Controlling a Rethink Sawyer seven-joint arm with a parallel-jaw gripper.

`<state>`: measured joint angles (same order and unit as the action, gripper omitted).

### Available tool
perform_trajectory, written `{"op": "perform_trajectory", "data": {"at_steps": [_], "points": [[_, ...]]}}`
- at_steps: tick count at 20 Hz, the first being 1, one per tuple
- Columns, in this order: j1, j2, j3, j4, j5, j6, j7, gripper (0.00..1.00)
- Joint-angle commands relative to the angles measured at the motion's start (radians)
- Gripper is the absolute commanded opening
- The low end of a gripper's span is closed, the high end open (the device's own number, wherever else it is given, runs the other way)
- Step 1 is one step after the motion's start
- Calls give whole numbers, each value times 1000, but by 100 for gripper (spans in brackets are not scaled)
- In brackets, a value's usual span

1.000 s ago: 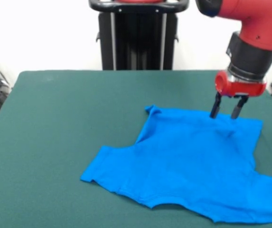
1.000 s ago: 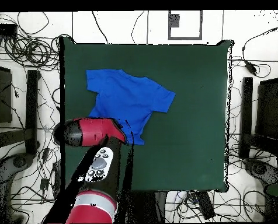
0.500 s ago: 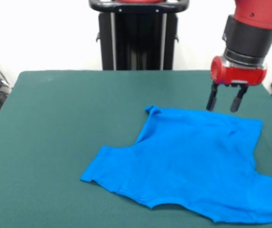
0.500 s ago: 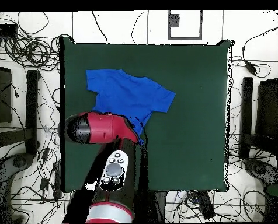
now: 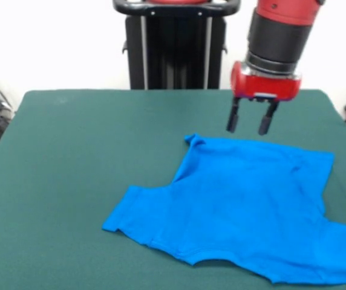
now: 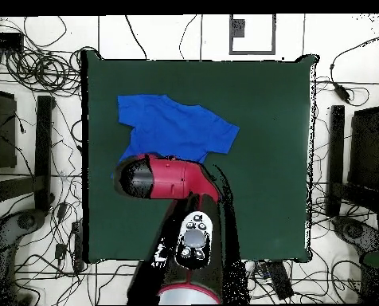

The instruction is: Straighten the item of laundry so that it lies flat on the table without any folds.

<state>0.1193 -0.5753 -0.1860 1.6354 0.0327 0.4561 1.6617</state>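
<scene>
I am looking at the gripper (image 5: 248, 123) hanging clear above the T-shirt (image 5: 245, 205), its two dark fingers (image 5: 232, 120) spread apart with nothing between them. A second ago those fingers were down at the shirt's hem edge nearest the pedestal (image 5: 176, 45), towards the side away from the sleeve that points at the camera; since then the arm has been lifting and swinging along that hem towards the small raised corner of fabric (image 5: 192, 141), and it is now sitting above the table (image 5: 82, 151) just on the pedestal side of the hem, touching no cloth. The shirt itself is not shifting at all through this: it is lying on the green table in the same outline, mostly spread, with one sleeve reaching out away from the pedestal and the other running off past the picture's lower corner, so I cannot tell how that far end is lying. From overhead the arm is covering the hem nearest the base, and the rest of the T-shirt (image 6: 177, 127) is showing flat beyond it. My reading is that the last contact is finished and the arm is repositioning. What is left, as I judge it, is that bunched corner by the hem and the faint ripple near the opposite hem corner; the job is looking nearly done, and I am expecting the next move to call for a light pinch at the raised corner and a short pull outward.
</scene>
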Motion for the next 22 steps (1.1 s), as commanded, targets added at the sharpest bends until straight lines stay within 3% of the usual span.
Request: {"op": "perform_trajectory", "data": {"at_steps": [1,22], "points": [[-28,14,159,140,-92,-17,-6,100],[-88,84,199,86,-194,-54,36,100]]}}
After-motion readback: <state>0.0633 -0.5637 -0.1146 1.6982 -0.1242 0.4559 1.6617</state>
